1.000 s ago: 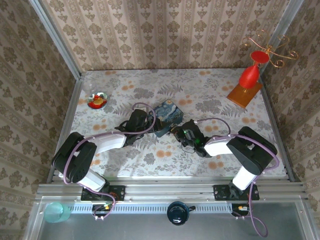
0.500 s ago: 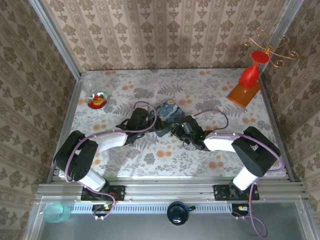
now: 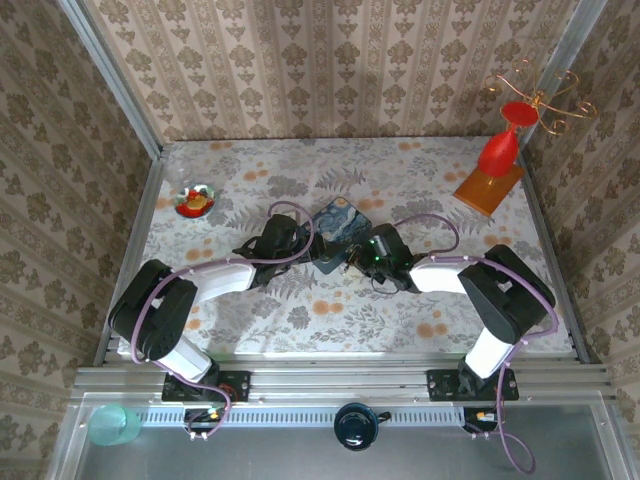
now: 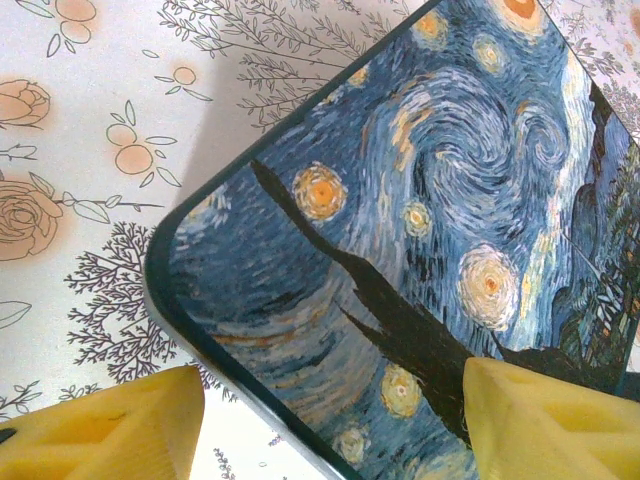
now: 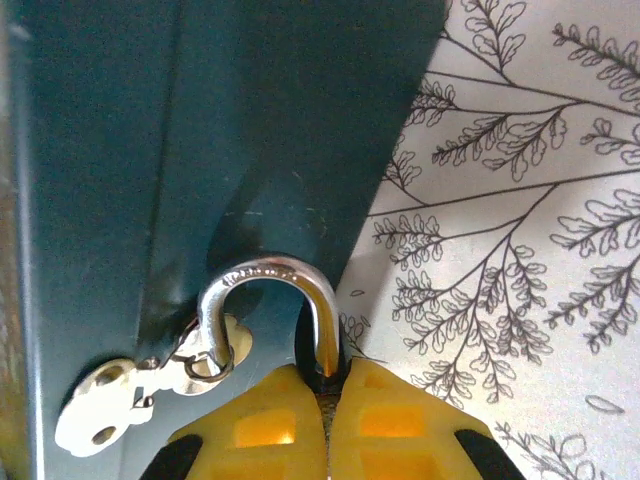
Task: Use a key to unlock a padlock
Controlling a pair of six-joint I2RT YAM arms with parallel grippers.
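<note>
Top external shows the table in its flowered cloth, with the tin near the middle and a gripper at either side of it. The left gripper is at the tin's left edge. In the left wrist view its fingers stand spread, one over the cloth just beside the tin's rounded corner, the other above the painted lid; whether either touches the tin cannot be told. The right gripper is at the tin's near side. In the right wrist view its fingers are pressed together directly under the padlock, which hangs against the tin's dark wall, with the small dark body at the fingertips and the shackle arching above. A thin strip shows in the seam between those fingers. It is probably the key, though too little shows to be sure. The shackle's right leg runs into the body. Its left leg passes through a ring carrying a silvery tab and seems to stand clear of the body. So the lock may already be sprung, or the key may be seated with the turn left to do; the views do not settle which. The shackle is not yet off the ring.
</note>
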